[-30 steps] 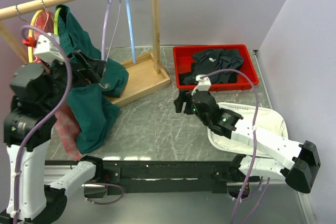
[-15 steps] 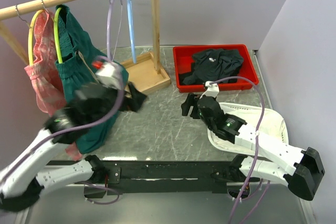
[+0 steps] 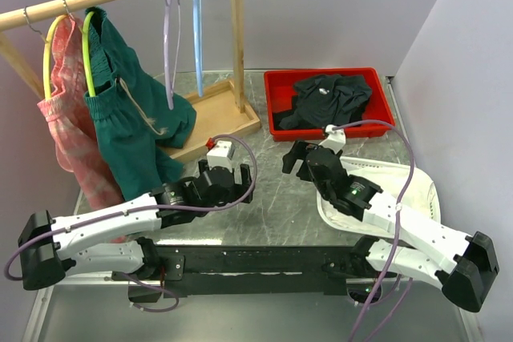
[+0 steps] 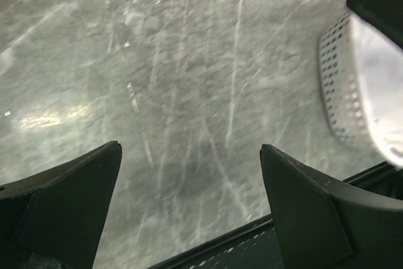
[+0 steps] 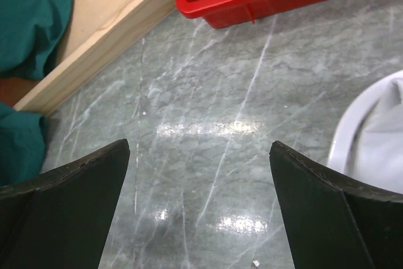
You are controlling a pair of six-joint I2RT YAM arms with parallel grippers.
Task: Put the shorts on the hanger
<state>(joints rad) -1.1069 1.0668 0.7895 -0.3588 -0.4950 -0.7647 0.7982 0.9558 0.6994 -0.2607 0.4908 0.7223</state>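
Note:
The dark teal shorts (image 3: 128,126) hang from the lime-green hanger (image 3: 86,62), which is hooked on the wooden rail at the left; their lower part rests on the rack's base. The shorts' edge (image 5: 28,20) also shows at the left of the right wrist view. My left gripper (image 3: 240,178) is low over the middle of the table, to the right of the shorts and apart from them. In its wrist view the left gripper (image 4: 190,149) is open over bare marble. My right gripper (image 3: 293,158) (image 5: 200,146) is open too, with nothing between its fingers, in front of the red tray.
A pink-red garment (image 3: 68,134) hangs on a yellow hanger beside the shorts. Lilac (image 3: 168,46) and light-blue (image 3: 198,30) hangers hang bare on the rail. The rack's wooden base (image 5: 107,36) lies left of the red tray (image 3: 385,102) holding a black garment (image 3: 329,98). A white basket (image 3: 409,182) sits under the right arm.
My left arm has swung down from the rack to the middle of the table, leaving the shorts hanging on the hanger. The right gripper has opened wider and shifted slightly right.

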